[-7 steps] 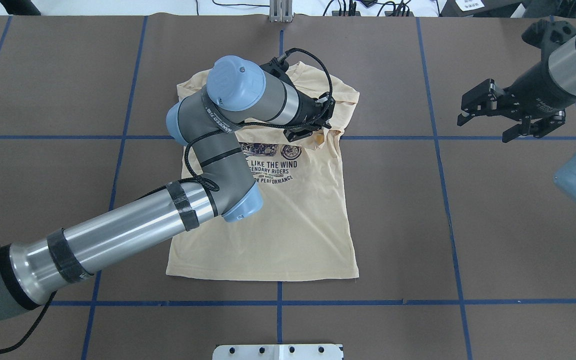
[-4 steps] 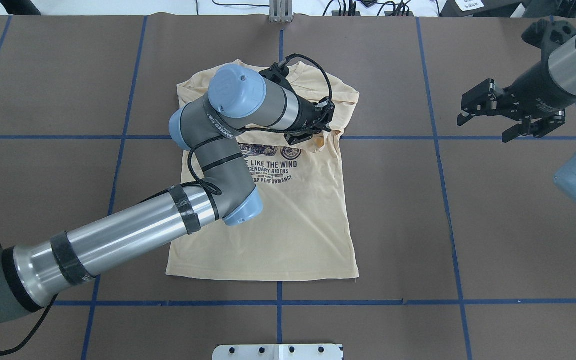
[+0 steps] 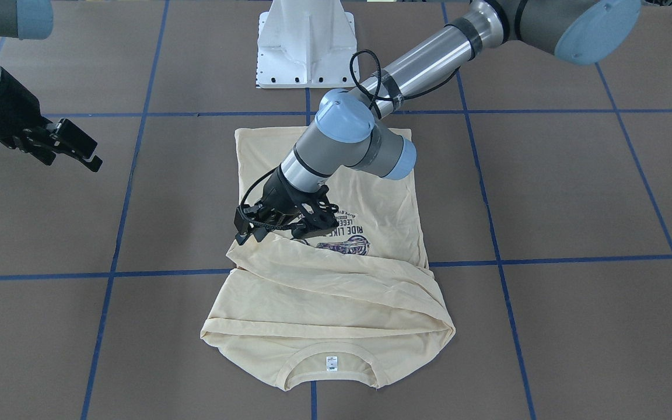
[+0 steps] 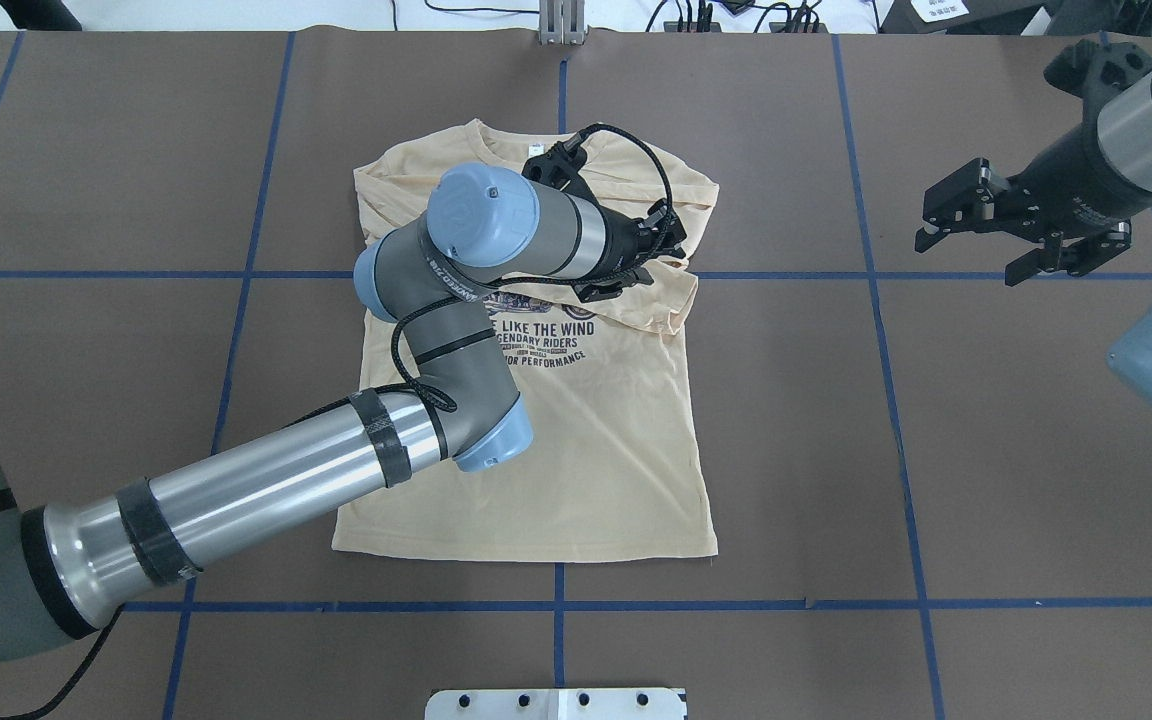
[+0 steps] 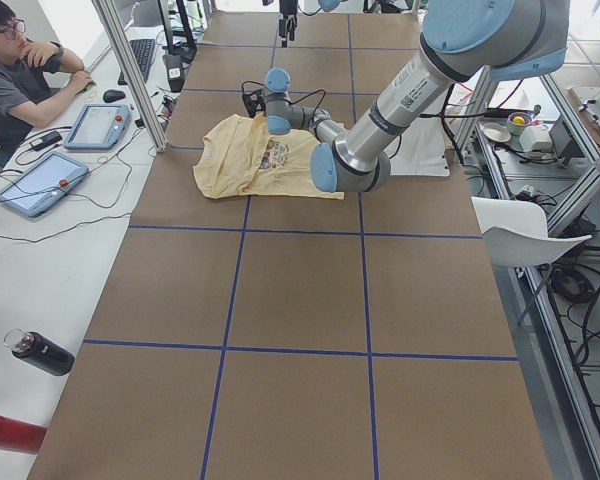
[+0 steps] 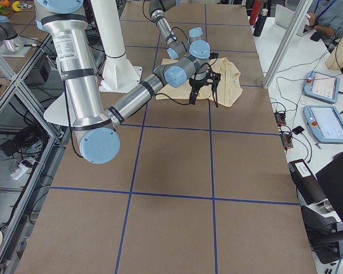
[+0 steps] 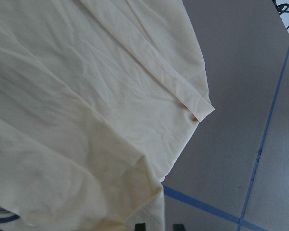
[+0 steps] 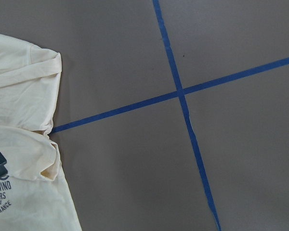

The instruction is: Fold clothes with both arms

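Brown table | left gripper bent low, releasing shirt fold | right gripper hovering aside, jaws spread

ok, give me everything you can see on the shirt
Thin cream-yellow shirt, navy print, ribbed round collar with a white label. It lies front up on the brown table, hem toward the robot, sleeves folded in across the chest. The left pincer seems to be releasing a raised fold beside the print.
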